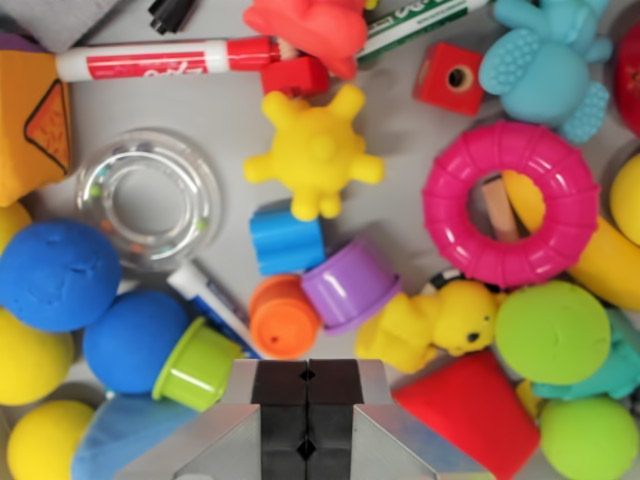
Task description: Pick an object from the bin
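Observation:
My gripper sits at the bottom middle of the wrist view, its two black fingers pressed together with nothing between them. Just beyond the fingertips lie an orange cup and a purple cup on their sides. A lime green cup lies to the left of the fingers. Further up are a blue block and a yellow spiky ball. A yellow bear figure lies to the right.
The grey bin floor is crowded: pink ring, clear ring rattle, red marker, blue balls, yellow balls, green balls, red wedge, turquoise toy, red cube, orange block.

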`<state>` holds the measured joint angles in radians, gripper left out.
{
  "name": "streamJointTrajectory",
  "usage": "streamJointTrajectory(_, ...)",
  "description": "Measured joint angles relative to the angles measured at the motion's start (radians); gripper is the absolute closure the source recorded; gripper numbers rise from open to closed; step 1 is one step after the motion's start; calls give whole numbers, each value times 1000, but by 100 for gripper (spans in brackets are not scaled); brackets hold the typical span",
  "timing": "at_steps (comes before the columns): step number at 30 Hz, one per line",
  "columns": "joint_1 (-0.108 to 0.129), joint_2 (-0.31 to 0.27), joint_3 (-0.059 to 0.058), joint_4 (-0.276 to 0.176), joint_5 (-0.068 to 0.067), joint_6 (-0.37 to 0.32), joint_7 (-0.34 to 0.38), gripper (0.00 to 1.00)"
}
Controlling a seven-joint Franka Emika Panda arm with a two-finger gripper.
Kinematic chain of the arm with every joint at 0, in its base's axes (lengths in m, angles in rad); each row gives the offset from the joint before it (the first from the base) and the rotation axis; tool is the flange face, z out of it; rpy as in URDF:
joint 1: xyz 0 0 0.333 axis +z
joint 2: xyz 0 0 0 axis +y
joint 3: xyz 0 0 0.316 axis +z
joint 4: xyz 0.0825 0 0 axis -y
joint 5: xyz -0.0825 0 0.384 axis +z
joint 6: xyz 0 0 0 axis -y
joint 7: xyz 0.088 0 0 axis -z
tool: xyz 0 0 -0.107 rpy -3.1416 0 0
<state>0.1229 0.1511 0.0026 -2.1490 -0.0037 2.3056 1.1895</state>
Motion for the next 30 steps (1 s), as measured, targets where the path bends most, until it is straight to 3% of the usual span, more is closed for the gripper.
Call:
streamJointTrajectory(15, 0, -54, 0, 37, 1, -95, 0, 100)
streamJointTrajectory(30, 0, -65, 0, 50, 1, -119, 0, 100)
